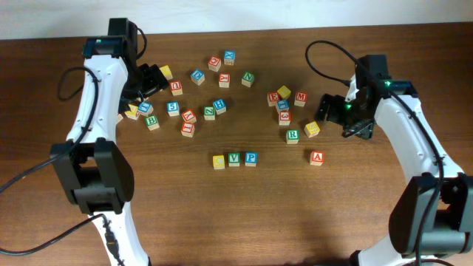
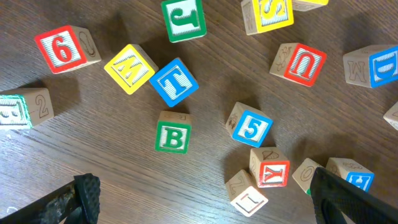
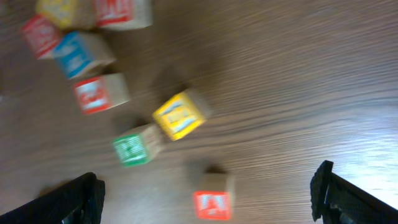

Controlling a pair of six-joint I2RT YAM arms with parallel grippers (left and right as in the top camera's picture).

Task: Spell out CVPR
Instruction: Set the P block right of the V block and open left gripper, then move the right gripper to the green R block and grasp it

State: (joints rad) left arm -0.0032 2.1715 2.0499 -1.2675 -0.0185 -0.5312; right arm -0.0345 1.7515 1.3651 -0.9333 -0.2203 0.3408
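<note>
A: Overhead: yellow cube (image 1: 219, 161), V (image 1: 234, 158), P (image 1: 250, 158) sat in a row. R (image 1: 293, 135) lay apart, just beside a yellow block (image 1: 312, 129).

B: Left wrist: left gripper (image 2: 204, 186) gaped wide, empty, above green B (image 2: 172, 135). Wrong-letter risk.

A: Right wrist: right gripper (image 3: 208, 183) wide too, pic blurry. Closing off-center prob. would've caught the block, not R.

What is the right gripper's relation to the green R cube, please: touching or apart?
Apart. The overhead view shows a plain gap between the right gripper and the green R cube, a yellow cube lying between.
</note>
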